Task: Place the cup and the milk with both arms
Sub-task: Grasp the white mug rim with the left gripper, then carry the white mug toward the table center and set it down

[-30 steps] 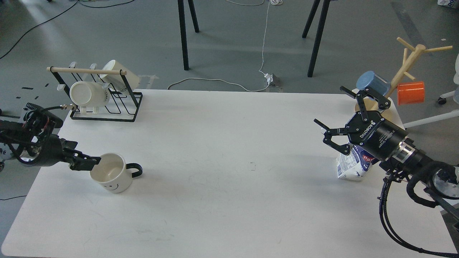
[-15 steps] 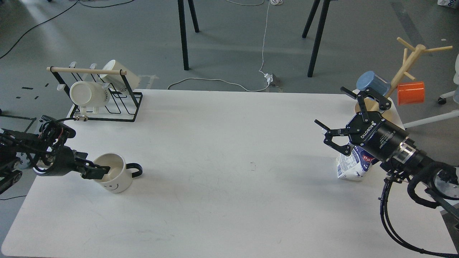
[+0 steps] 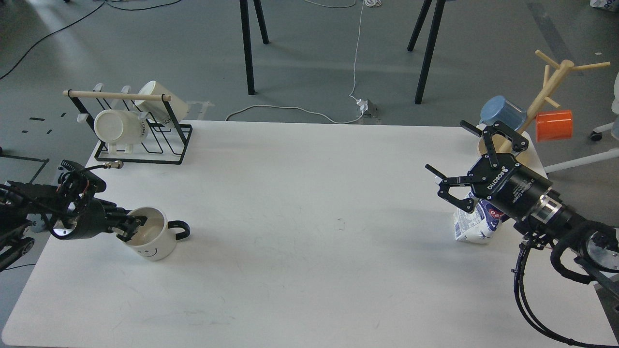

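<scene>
The cup (image 3: pixel 151 241), cream-white with a black handle and a smiley face, stands upright at the table's left front. My left gripper (image 3: pixel 131 225) is at the cup's left rim, one finger tip reaching over the rim into the cup. It is small and dark, so its grip is unclear. The milk (image 3: pixel 476 223), a blue and white carton, stands at the right, mostly hidden behind my right gripper's body; its cap is hidden. My right gripper (image 3: pixel 446 146) is wide open and empty, above and just left of the carton.
A black wire rack (image 3: pixel 145 145) with two plain white mugs stands at the back left corner. A wooden mug tree (image 3: pixel 541 99) with a blue and an orange mug stands at the back right. The white table (image 3: pixel 309 217) spans the view.
My left gripper has moved right and nearer, from beside the cup's left rim to over it. My right gripper has sunk slightly toward the carton, still open.
</scene>
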Robot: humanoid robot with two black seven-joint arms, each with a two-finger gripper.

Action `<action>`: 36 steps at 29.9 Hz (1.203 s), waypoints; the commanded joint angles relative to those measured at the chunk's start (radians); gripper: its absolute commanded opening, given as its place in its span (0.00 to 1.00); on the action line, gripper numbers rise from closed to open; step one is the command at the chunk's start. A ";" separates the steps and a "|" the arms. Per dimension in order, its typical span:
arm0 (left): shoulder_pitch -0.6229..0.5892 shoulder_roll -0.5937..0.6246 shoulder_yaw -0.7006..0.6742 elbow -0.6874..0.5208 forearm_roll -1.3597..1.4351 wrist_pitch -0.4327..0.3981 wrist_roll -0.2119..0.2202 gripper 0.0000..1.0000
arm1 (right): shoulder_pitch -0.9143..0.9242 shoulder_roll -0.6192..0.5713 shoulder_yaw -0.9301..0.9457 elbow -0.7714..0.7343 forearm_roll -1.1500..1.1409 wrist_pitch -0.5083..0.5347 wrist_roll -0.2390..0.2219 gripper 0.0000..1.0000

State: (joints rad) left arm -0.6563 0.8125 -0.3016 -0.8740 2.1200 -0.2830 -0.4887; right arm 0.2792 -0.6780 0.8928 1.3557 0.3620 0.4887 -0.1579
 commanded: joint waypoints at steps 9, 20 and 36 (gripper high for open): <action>-0.141 0.062 0.007 -0.089 -0.002 -0.012 0.000 0.02 | -0.002 0.005 0.003 -0.006 0.000 0.000 0.006 0.97; -0.330 -0.143 0.027 -0.207 -0.002 -0.206 0.000 0.02 | 0.000 0.000 0.029 -0.007 0.000 0.000 0.008 0.97; -0.310 -0.510 0.116 -0.192 0.062 -0.206 0.000 0.03 | 0.000 -0.008 0.029 -0.017 -0.001 0.000 0.008 0.97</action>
State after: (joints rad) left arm -0.9823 0.3337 -0.2055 -1.0711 2.1813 -0.4888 -0.4888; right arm 0.2792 -0.6856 0.9220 1.3390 0.3616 0.4887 -0.1505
